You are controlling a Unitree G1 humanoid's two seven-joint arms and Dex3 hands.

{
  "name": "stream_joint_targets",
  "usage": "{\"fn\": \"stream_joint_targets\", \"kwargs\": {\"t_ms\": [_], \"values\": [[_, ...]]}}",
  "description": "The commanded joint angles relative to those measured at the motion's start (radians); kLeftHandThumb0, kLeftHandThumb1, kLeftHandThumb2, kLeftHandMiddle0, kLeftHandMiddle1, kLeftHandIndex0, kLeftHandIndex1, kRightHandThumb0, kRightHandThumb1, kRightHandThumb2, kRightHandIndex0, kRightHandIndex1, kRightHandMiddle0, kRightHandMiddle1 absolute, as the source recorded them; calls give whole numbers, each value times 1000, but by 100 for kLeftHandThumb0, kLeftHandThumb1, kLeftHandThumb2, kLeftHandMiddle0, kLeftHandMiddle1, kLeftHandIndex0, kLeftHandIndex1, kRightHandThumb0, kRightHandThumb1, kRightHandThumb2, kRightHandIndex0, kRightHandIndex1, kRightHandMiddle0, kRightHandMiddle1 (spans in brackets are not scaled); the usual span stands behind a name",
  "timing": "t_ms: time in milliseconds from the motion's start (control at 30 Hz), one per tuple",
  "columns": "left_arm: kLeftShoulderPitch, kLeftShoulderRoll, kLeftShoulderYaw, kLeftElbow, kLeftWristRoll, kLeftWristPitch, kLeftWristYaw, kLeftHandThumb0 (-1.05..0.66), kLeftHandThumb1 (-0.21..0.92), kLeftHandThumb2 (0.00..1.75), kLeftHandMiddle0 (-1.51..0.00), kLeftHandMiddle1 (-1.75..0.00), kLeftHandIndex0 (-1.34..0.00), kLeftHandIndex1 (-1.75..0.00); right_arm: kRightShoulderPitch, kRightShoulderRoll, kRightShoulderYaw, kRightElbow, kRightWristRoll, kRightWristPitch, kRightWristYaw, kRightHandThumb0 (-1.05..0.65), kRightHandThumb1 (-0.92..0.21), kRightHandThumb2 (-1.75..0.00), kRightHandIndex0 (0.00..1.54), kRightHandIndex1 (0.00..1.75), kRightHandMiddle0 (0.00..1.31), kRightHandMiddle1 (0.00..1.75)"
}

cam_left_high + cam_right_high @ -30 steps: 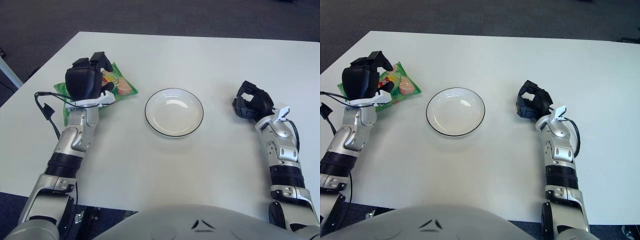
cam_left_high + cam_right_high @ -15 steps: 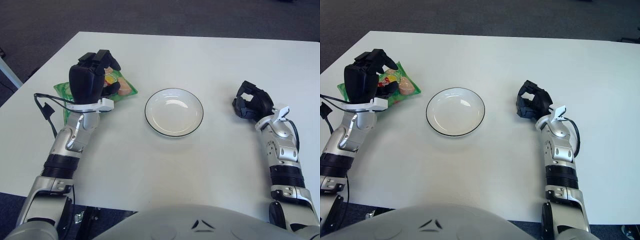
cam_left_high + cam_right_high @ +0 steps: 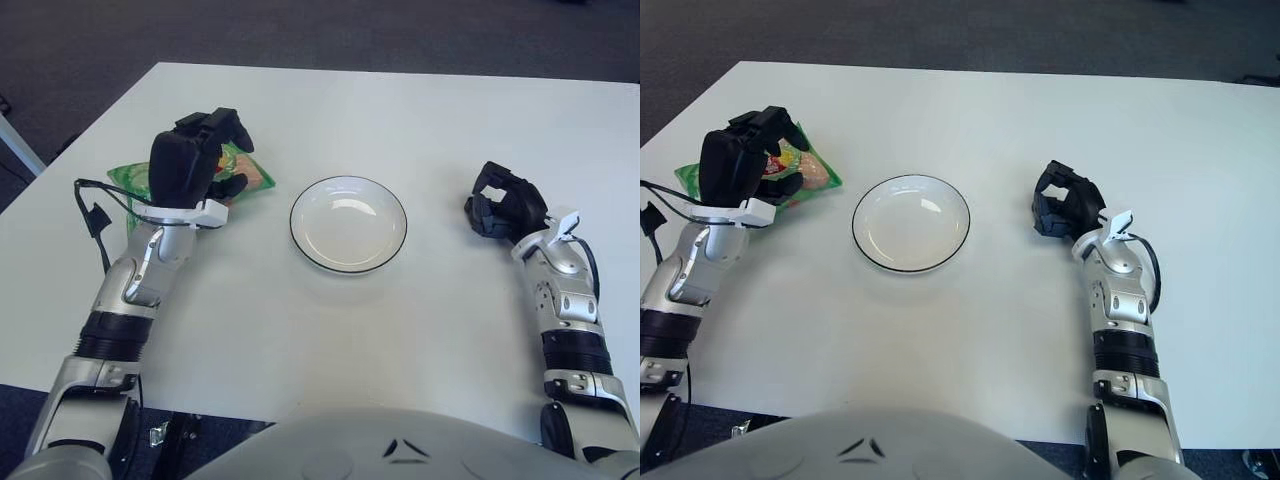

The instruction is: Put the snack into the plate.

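A: Where was the snack (image 3: 245,172)?

B: Far-left on the white surface (image 3: 420,120), just a little apart from the plate (image 3: 348,224), which held nothing. The left hand (image 3: 190,170) was over the green bag, fingers curled down at it; couldn't tell if it was actually gripped.

A: Handling?

B: Prob. light, soft, crinkly film, slippery, contents maybe crushable (judging by looks only). I'd pinch a flat edge or corner w/ gentle force, not squeeze the middle.

A: Other hand?

B: Right hand (image 3: 503,205) showed right of the plate, fingers curled, holding nothing.
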Motion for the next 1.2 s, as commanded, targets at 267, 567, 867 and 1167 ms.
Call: {"fn": "stream_joint_targets", "kwargs": {"t_ms": [267,567,867,1167], "values": [[78,-119,4,-267,368,534,-292,-1,43,114,-58,-171,-36,-164,65,2,38,77,-25,56,24,-48,-33,-130,131,175,60,175],[62,-158,-36,-265,498,703,-427,-74,72,67,-19,-87,-3,-122,61,2,41,85,-25,49,22,-48,-33,-130,131,175,61,175],[40,-170,-64,-255,638,825,-588,-101,91,52,-2,-29,0,-71,62,-1,43,84,-25,52,23,-48,-33,-131,131,175,61,175],[7,-195,-81,-212,731,913,-717,-105,92,63,0,-2,0,-35,62,-2,43,87,-23,46,30,-48,-32,-131,131,175,61,175]]}}
